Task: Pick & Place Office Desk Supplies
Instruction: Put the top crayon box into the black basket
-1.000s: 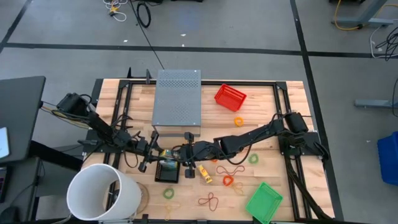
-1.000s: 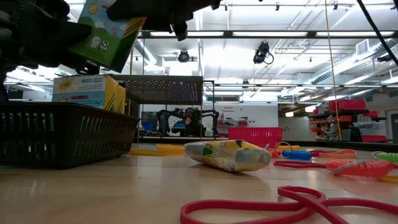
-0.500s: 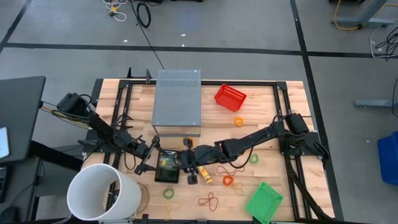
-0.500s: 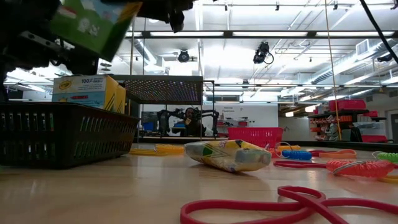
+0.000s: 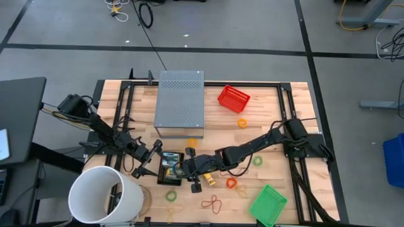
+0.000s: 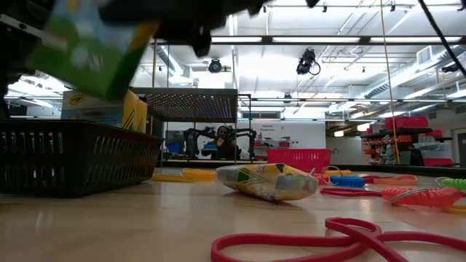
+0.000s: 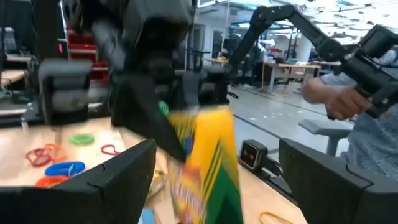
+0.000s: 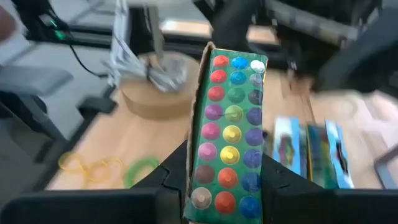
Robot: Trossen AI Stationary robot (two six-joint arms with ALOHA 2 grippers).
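A green-and-yellow crayon box hangs in my right gripper, above the black basket near the table's front. In the low view the box floats tilted over the basket, where another box stands. A third box lies flat on the table to the right. My left gripper is open just left of the basket, its fingers wide apart, facing the held box. Rubber bands lie on the wood. My right gripper pinches the crayon box between its two fingers, one on each broad face, near one end. The face with coloured dots is turned toward the wrist camera. The box reaches out beyond the fingers, lifted clear and tilted over the black basket.
A white bucket stands at the near left corner. A grey perforated case sits at the far middle, a red basket at the far right and a green basket at the near right. A person is beyond the table.
My left gripper has opened, let go of the crayon box and drawn back a little toward the table's left. My right gripper has carried the box toward the near edge, over the black basket; the box has tipped further.
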